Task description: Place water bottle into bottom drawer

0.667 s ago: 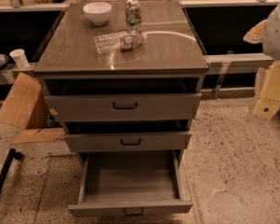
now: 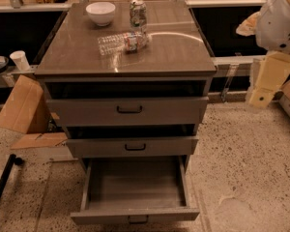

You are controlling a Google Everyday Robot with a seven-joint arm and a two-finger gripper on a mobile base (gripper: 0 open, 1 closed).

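One: Single arm at far right. Where does the cream-coloured two-finger gripper point(image 2: 260, 94) stand?

Two: It hangs from the white arm beside the cabinet's right flank, above the level of the top and well apart from everything on it. Open or closed, I cannot tell. Nothing shows in its hold.

One: And the clear, ribbed plastic water bottle point(image 2: 120, 43)?

Two: It lies on its side on the glossy brown cabinet top point(image 2: 176, 54), near the middle, with its coloured label band near the right end. A silver-green metal can point(image 2: 137, 12) stands upright just behind that end. A white ceramic bowl point(image 2: 100, 12) sits further left.

One: The wide, shallow grey bottom drawer point(image 2: 135, 215)?

Two: It is pulled well out at floor level, with nothing showing on its grey floor. The two grey upper drawers point(image 2: 128, 111) above it stand far less open.

One: So the pick comes first. How is it done well?

Two: My reading is to come over the top from the right and descend on the bare ribbed body left of the label, closing across the bottle's narrow width. That keeps clear of the can. Thin crinkled plastic will likely give, and a round body can roll, so the squeeze should be centred and firm without crushing. The bottle should lift straight up before swinging out. Then it goes down in front of the upper drawer fronts and is released low, lying along the drawer's width.
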